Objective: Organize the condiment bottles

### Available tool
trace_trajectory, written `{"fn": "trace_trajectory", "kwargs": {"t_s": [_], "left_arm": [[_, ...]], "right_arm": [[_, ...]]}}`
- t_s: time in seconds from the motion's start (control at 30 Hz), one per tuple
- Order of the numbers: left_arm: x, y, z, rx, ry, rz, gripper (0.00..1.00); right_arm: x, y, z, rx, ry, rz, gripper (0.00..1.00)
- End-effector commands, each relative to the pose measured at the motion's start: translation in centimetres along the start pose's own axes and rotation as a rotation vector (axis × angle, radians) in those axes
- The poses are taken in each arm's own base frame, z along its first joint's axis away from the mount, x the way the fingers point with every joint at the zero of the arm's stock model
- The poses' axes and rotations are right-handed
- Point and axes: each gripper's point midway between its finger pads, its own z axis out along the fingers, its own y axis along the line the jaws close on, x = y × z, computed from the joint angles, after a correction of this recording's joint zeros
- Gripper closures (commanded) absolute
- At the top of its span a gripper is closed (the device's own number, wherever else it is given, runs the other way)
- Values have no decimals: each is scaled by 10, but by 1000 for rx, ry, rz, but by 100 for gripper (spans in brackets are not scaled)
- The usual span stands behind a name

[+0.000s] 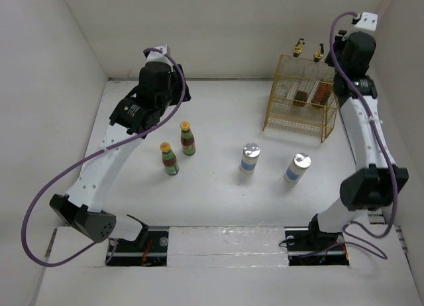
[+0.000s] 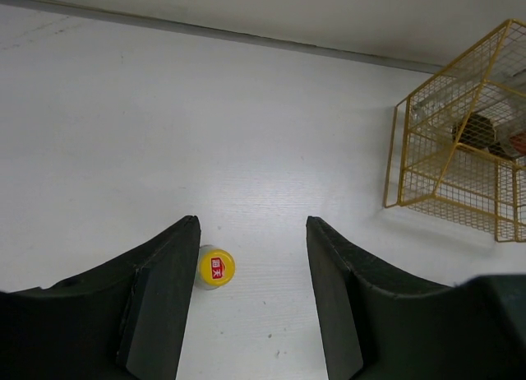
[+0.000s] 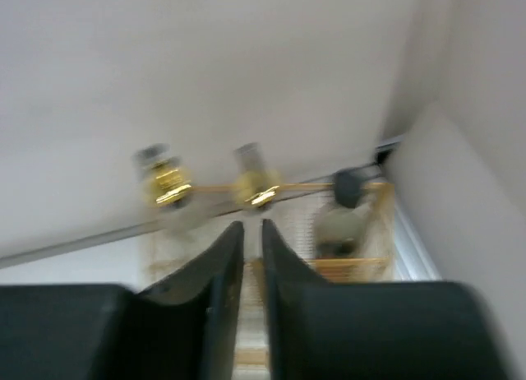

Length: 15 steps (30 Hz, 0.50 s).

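Two yellow-capped red-sauce bottles stand left of centre on the table. My left gripper hovers open and empty high up, just beyond them. In the left wrist view one yellow cap sits beside the left finger. Two silver-topped shakers stand mid-table. Two glass bottles with gold pourers stand in the yellow wire basket. The blurred right wrist view shows a black-capped jar there too. My right gripper is above the basket's right side, shut and empty.
White walls enclose the table on the left, back and right. The basket sits at the back right, close to the right arm. It also shows at the right edge of the left wrist view.
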Motion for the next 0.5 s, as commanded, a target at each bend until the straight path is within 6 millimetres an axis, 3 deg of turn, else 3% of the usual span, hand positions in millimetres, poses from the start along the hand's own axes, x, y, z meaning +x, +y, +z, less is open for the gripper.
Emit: {"fn": "trace_trajectory", "kwargs": {"t_s": [0.0, 0.03, 0.07, 0.1, 0.13, 0.17, 0.2, 0.23, 0.3, 0.33, 0.37, 0.43, 0.47], "left_arm": [[-14, -4, -4, 16, -51, -26, 50], [-14, -4, -4, 16, -51, -26, 51], [-14, -4, -4, 16, -51, -26, 63], [-10, -8, -1, 36, -32, -23, 68], [-6, -9, 0, 42, -20, -20, 78], [-5, -10, 0, 50, -16, -20, 78], [1, -14, 5, 64, 2, -27, 87], [7, -15, 6, 72, 20, -40, 90], [11, -24, 11, 112, 35, -63, 90], [17, -31, 12, 147, 62, -61, 88], [18, -35, 15, 160, 69, -71, 85], [23, -36, 20, 168, 79, -70, 79], [23, -37, 20, 168, 80, -70, 71]], "right_arm": [[3, 77, -54, -188, -27, 47, 84], [31, 92, -74, -237, 27, 41, 94], [46, 108, -88, -282, 54, 30, 100], [61, 123, -103, -325, 83, 33, 100], [92, 145, -133, -402, 155, 10, 91], [106, 152, -149, -432, 193, -1, 75], [120, 159, -165, -469, 235, -10, 55], [140, 171, -190, -544, 295, -40, 39], [169, 174, -226, -633, 393, -57, 15], [182, 184, -249, -709, 439, -78, 10], [204, 180, -265, -728, 515, -117, 5], [222, 180, -284, -755, 569, -162, 2], [232, 181, -296, -776, 604, -191, 2]]}}
